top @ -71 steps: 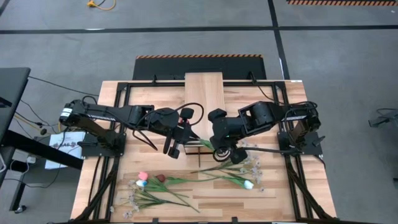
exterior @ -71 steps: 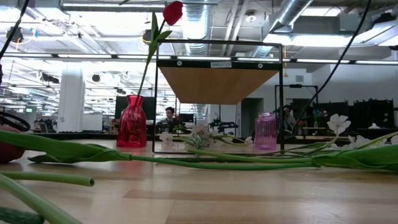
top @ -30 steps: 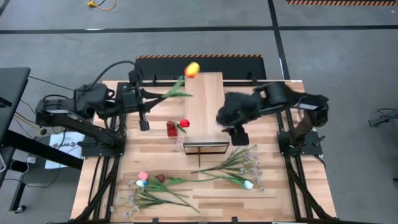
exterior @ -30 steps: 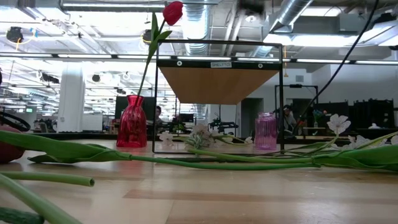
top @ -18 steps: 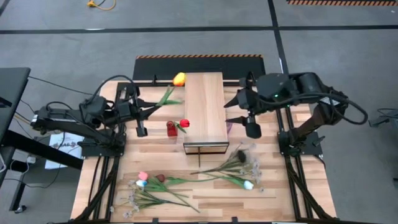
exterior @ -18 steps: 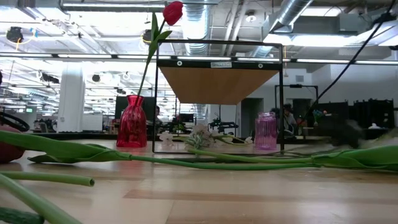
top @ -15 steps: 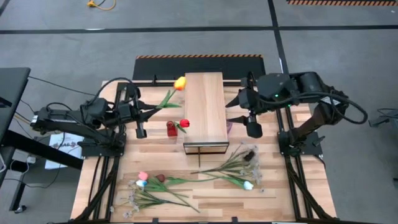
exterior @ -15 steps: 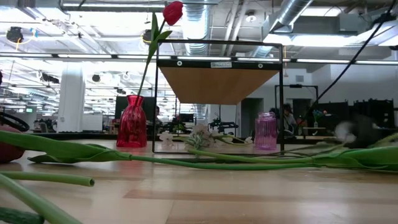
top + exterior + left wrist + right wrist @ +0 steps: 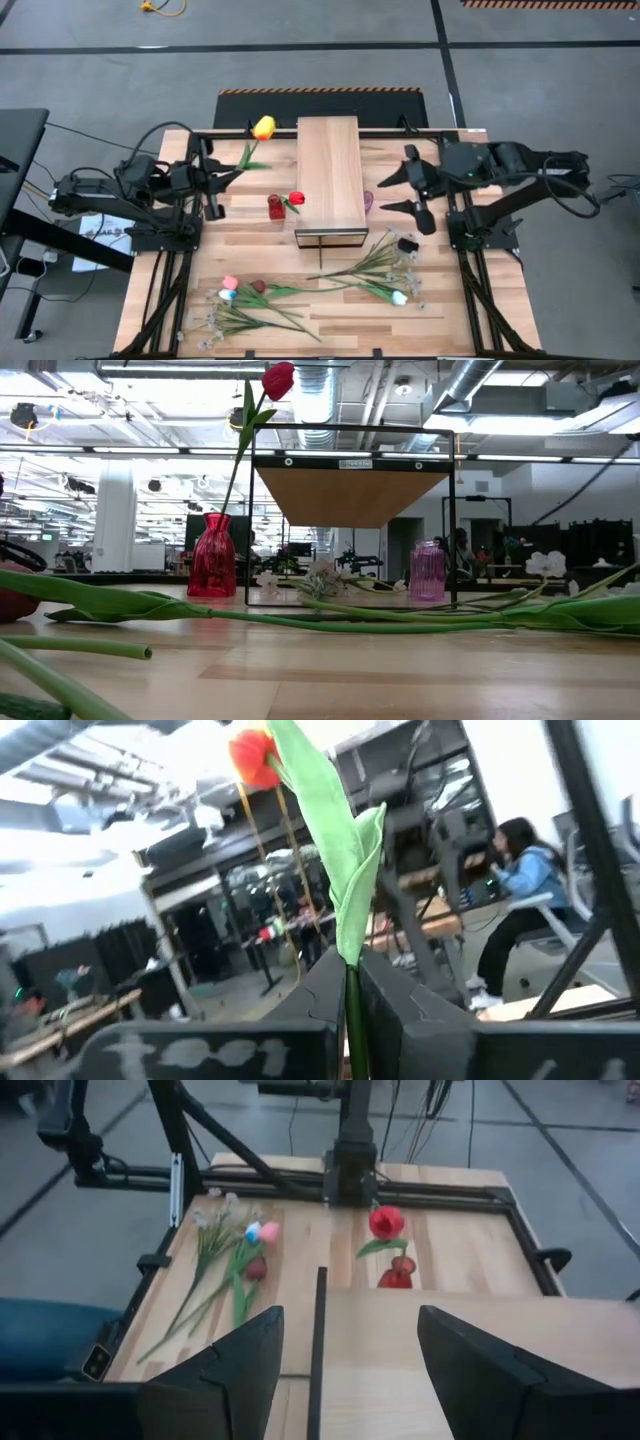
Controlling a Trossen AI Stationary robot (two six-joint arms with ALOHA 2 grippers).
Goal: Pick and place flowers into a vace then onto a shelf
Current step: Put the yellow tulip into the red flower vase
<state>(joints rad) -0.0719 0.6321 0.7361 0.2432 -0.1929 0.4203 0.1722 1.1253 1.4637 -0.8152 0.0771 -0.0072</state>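
Note:
My left gripper (image 9: 224, 178) hovers over the table's left side, left of the shelf (image 9: 328, 175), shut on a yellow tulip (image 9: 263, 127) whose head shows orange-red in the left wrist view (image 9: 255, 755). My right gripper (image 9: 398, 193) stands open to the right of the shelf, with nothing between its fingers (image 9: 215, 1370). A red vase (image 9: 212, 560) holding a red tulip (image 9: 278, 380) stands on the table by the shelf's left side. A pink vase (image 9: 427, 570) stands by its right side. More flowers (image 9: 250, 298) lie on the near part of the table. My left gripper pinches the yellow tulip's green stem (image 9: 355, 1010), below its leaf (image 9: 340, 840), between its two fingers. The fingers come from the table's left, slanting a little upward. The tulip is lifted clear of the table, and its head leans toward the far edge and the shelf.
A second bunch of stems with pale blossoms (image 9: 385, 270) lies near right of the shelf. Black frame rails (image 9: 190, 150) run along the table's edges. People sit in the room beyond the table (image 9: 520, 890).
My left gripper has drawn back toward the table's left edge and risen, carrying the yellow tulip from over the shelf's near end to the left of it. My right gripper, having opened, has pulled away from the shelf toward the right edge and tipped up nearer to level.

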